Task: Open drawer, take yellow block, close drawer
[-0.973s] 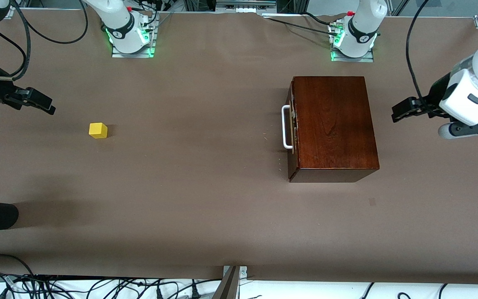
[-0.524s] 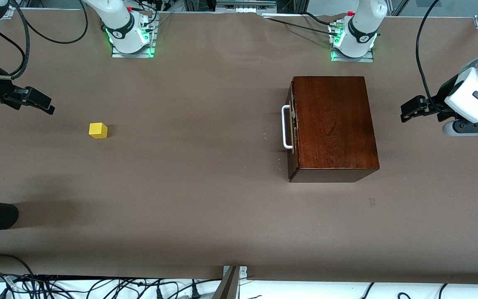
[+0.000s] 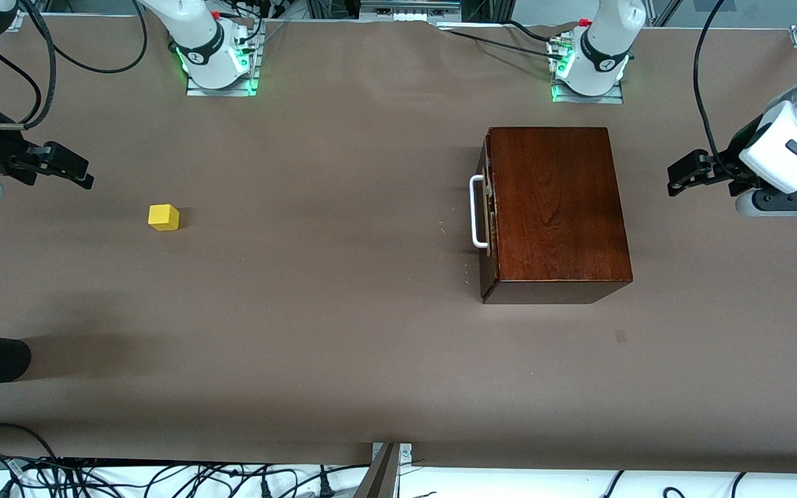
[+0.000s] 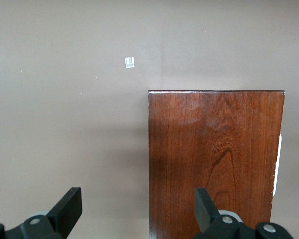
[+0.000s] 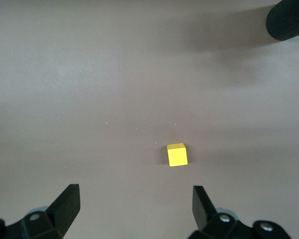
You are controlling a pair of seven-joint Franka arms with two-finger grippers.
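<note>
Toward the left arm's end of the table stands the box, its drawer shut, the white handle facing the right arm's end. The block sits alone on the bare table near the right arm's end, well apart from the box. The left gripper hangs by the left arm's edge of the table, beside the box, jaws wide and empty. The right gripper hangs over the right arm's edge, near the block, jaws also wide and empty.
</note>
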